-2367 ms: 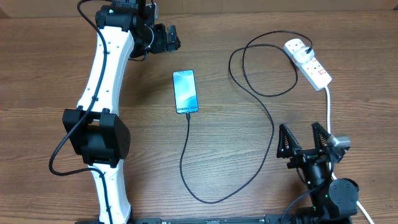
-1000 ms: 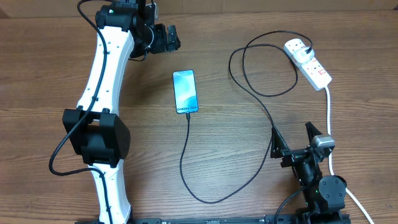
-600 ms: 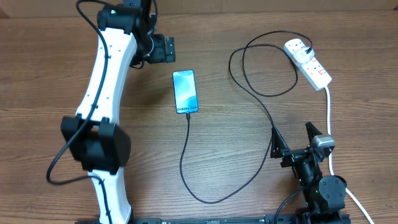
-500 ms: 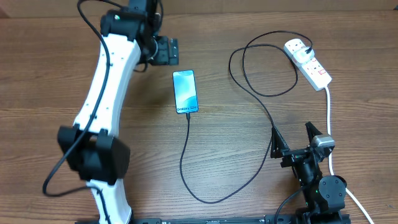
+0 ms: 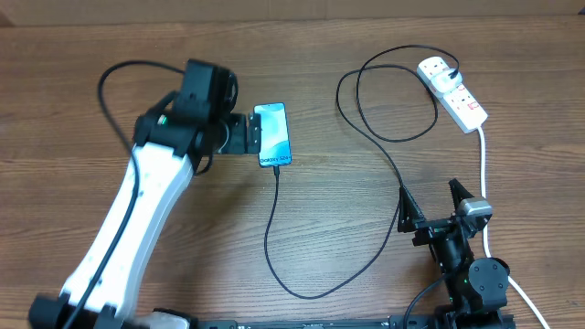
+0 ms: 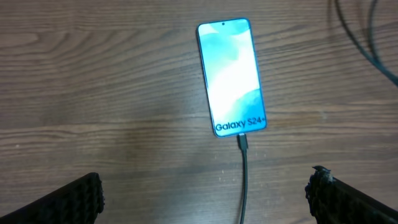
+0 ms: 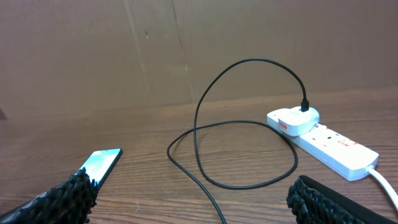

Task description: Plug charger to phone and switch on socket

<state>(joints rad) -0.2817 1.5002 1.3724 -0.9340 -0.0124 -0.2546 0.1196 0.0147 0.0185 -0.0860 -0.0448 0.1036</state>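
Observation:
The phone (image 5: 272, 134) lies face up mid-table, its light blue screen lit with "Galaxy" at the near end (image 6: 231, 76). The charger (image 5: 399, 187), a thin black cable, has its tip (image 6: 242, 142) at the phone's near end. It loops across the table to a white plug (image 5: 436, 68) in the socket (image 5: 453, 93) at the far right. My left gripper (image 5: 254, 137) hovers at the phone's left edge, open (image 6: 205, 183) and empty. My right gripper (image 5: 430, 199) is open near the front right with nothing between its fingers (image 7: 193, 193). It faces the socket (image 7: 329, 143) and the phone (image 7: 99, 164).
The socket's thick white cord (image 5: 483, 164) runs toward the front, right beside my right arm. A brown cardboard wall (image 7: 124, 50) closes off the far side of the table. My left arm's own black cable (image 5: 114, 82) arcs over the table at the left.
My left arm has swung from the far left corner toward the front, bringing its gripper beside the phone. The right gripper shifted slightly left earlier and has stayed still since.

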